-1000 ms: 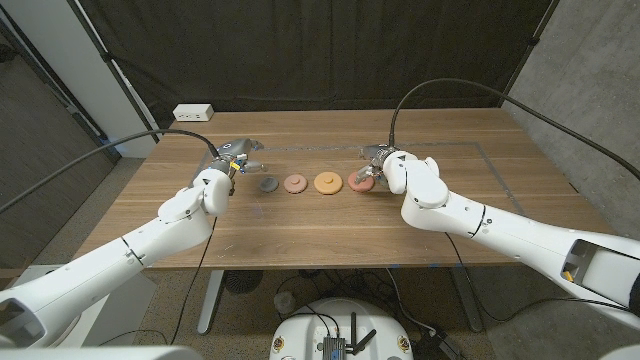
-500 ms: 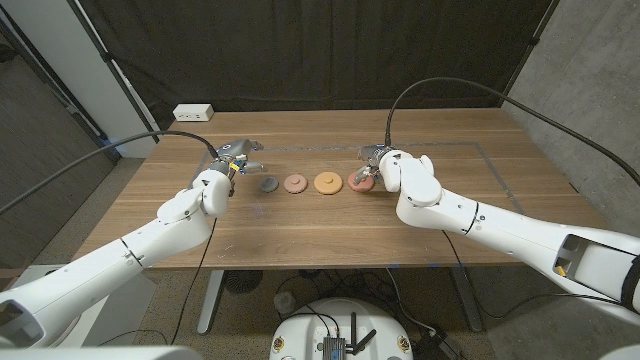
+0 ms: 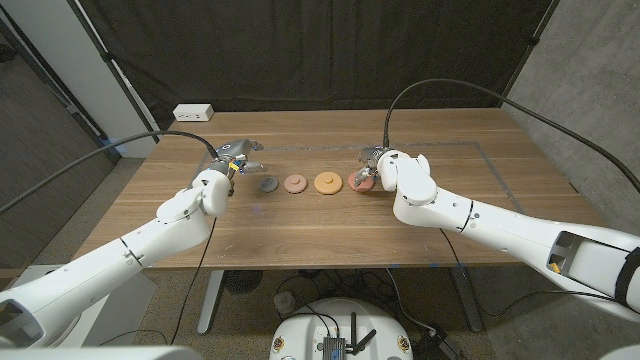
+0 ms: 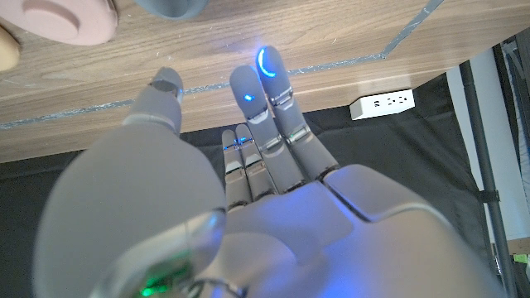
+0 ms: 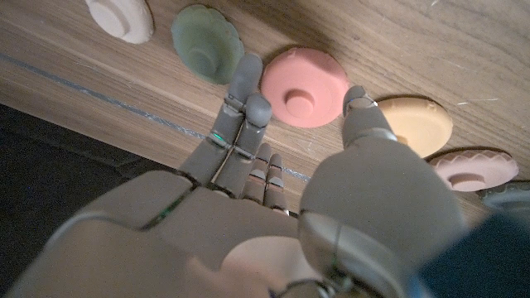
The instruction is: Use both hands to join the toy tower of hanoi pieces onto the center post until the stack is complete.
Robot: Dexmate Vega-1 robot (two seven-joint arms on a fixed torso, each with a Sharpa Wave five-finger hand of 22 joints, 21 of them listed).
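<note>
The right hand (image 3: 372,172) has edged in over the past second, fingers spread and holding nothing, framing the pink disc (image 5: 304,86) at the table's three o'clock, likely about to grasp; the left hand (image 3: 236,158) waits open at nine.

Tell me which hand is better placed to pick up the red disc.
Right. In the right wrist view the right hand has its fingers spread on either side of the red disc. The left hand sits at the row's far end, beside the grey disc.
</note>
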